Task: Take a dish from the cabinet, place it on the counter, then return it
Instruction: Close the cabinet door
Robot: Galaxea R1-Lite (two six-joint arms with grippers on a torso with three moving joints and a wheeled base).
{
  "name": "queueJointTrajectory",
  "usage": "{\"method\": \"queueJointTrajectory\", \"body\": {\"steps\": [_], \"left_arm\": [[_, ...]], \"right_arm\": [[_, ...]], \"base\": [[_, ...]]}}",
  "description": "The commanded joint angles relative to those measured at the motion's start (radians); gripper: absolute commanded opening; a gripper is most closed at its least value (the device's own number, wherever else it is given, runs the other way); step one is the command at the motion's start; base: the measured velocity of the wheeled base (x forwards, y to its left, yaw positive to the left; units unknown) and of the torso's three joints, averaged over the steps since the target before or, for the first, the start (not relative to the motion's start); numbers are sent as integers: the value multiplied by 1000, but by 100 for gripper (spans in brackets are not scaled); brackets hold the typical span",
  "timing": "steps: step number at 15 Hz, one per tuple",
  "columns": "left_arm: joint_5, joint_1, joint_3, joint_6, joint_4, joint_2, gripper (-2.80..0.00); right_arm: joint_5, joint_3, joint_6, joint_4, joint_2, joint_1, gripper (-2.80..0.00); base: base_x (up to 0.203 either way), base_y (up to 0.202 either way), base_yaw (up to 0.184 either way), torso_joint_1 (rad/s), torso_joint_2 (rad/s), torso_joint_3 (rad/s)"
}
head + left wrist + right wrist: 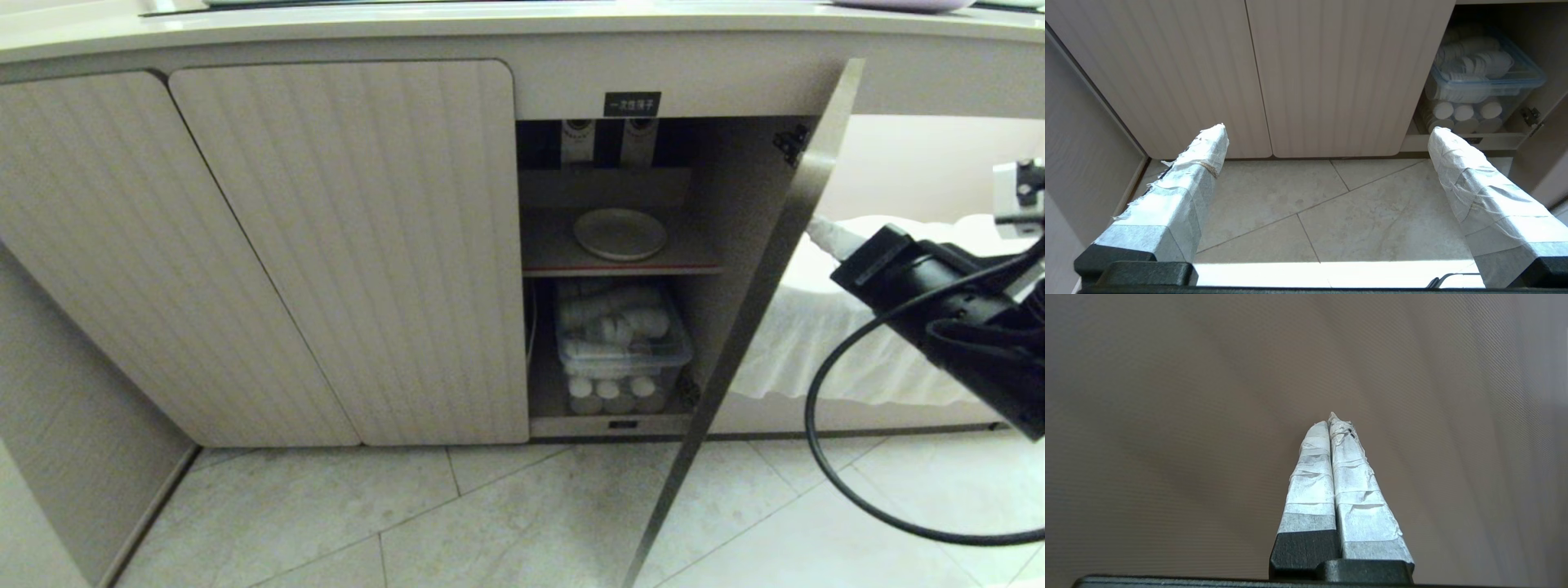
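1. Cream-white, the round shallow matte dish (620, 233) is resting on the inner shelf (555, 253) of the pale ribbed wood-grain cabinet (343, 245).
2. Behind the open door (767, 269), the right end effector (1331, 422) is being carried fully closed; the door could be struck.
3. The left end effector (1327, 134) is hanging spread open, idle.

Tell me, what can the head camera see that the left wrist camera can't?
Only the head view shows the dish on the cabinet's inner shelf, the black label, the counter and the right arm. Only the left wrist view shows the left gripper, open above the floor. Both show the ribbed doors and the plastic bin below the shelf.
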Motion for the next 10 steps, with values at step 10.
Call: {"method": "queueJointTrajectory", "body": {"steps": [10], "left_arm": [[0, 0, 0, 0, 0, 0, 0]], "right_arm": [[-1, -422, 42, -6, 402, -2, -280]], "base": [[0, 0, 0, 0, 0, 0]]}}
